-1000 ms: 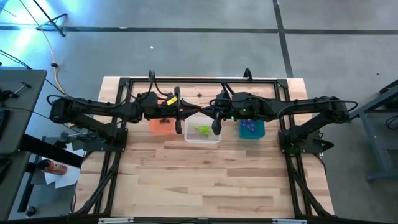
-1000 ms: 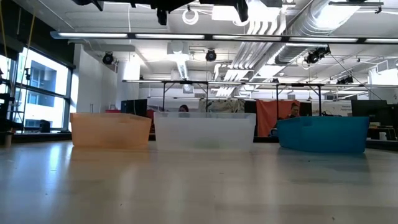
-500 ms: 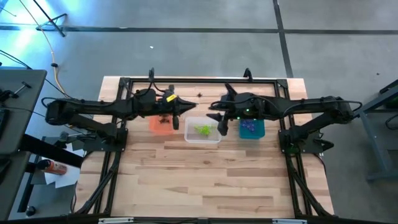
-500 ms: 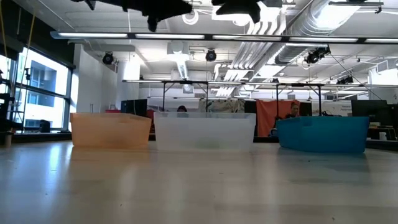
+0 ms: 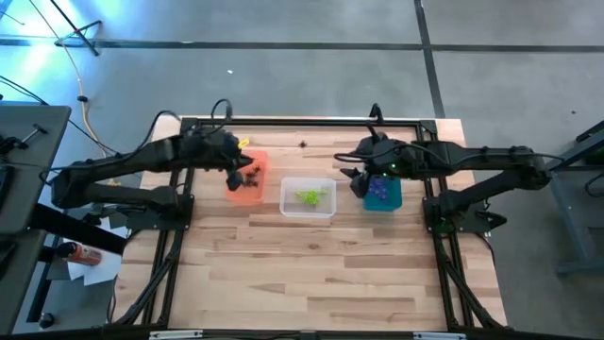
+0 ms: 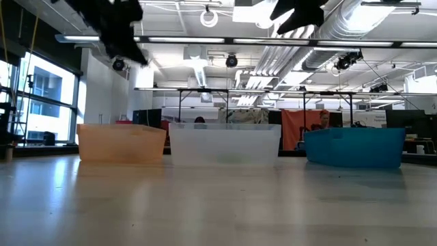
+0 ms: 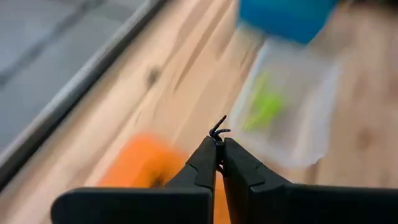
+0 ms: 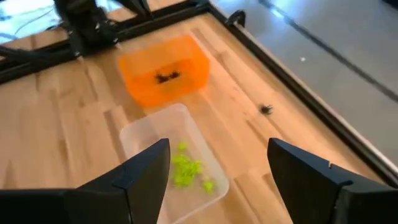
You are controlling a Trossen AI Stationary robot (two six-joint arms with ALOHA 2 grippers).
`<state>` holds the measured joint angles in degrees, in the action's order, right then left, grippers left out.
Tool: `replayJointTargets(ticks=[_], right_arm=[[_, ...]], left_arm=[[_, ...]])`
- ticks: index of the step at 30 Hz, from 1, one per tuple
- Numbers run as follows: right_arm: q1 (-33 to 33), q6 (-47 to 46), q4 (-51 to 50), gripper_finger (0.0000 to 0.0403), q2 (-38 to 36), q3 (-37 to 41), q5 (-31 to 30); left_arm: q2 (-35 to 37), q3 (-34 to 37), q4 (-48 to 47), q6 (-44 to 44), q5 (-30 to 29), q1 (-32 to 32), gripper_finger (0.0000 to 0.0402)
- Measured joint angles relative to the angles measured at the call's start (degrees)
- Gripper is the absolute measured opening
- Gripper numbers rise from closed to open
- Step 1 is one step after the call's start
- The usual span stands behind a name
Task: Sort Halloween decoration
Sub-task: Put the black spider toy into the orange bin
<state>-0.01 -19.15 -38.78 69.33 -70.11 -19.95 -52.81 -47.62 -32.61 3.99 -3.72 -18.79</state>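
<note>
Three bins stand in a row: orange (image 5: 245, 192), clear (image 5: 308, 197) and teal (image 5: 385, 196). Black trinkets (image 8: 166, 76) lie in the orange bin, lime green ones (image 8: 186, 168) in the clear bin and purple ones (image 5: 378, 192) in the teal bin. My left gripper (image 7: 219, 147) hangs above the orange bin, shut on a tiny black trinket (image 7: 217, 131). My right gripper (image 8: 217, 149) hangs open and empty above the gap between the clear and teal bins. One more black trinket (image 8: 266, 109) lies on the table near the far edge. My left gripper pinches the black trinket's lower end (image 7: 217, 139) between its two fingertips. The rest of the trinket sticks out past the tips. The fingers slant downward, and the trinket is lifted clear, above the orange bin.
A dark metal frame (image 5: 311, 121) runs along the table's far edge and down both sides. The near half of the wooden tabletop (image 5: 311, 274) holds nothing. Beyond the table, the low view shows a room with people (image 6: 321, 123).
My left gripper has swung from the gap between the orange and clear bins toward the table's left, over the orange bin, and tipped down from pointing nearly level. My right gripper has drawn back from over the clear bin toward the teal bin, tipped down somewhat and opened.
</note>
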Motion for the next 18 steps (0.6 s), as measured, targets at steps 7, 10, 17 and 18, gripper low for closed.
replayJointTargets(ticks=[7,10,17,18], right_arm=[[-0.69,0.11,0.39,0.0266,0.45,0.68,-1.7],[-1.39,0.08,0.4,0.0266,0.47,0.68,-1.72],[-2.32,-1.37,0.44,0.0266,0.47,0.68,-1.71],[-2.32,-1.71,0.44,0.0266,0.47,0.68,-1.71]], left_arm=[[-11.98,-3.62,-6.26,-8.63,13.36,-11.85,0.0],[-18.12,-4.23,-8.28,-17.8,15.16,-12.74,0.0],[-30.1,-4.38,-8.72,-30.2,15.35,-11.01,0.0],[-31.63,-4.38,-8.12,-31.01,15.2,-11.03,0.0]])
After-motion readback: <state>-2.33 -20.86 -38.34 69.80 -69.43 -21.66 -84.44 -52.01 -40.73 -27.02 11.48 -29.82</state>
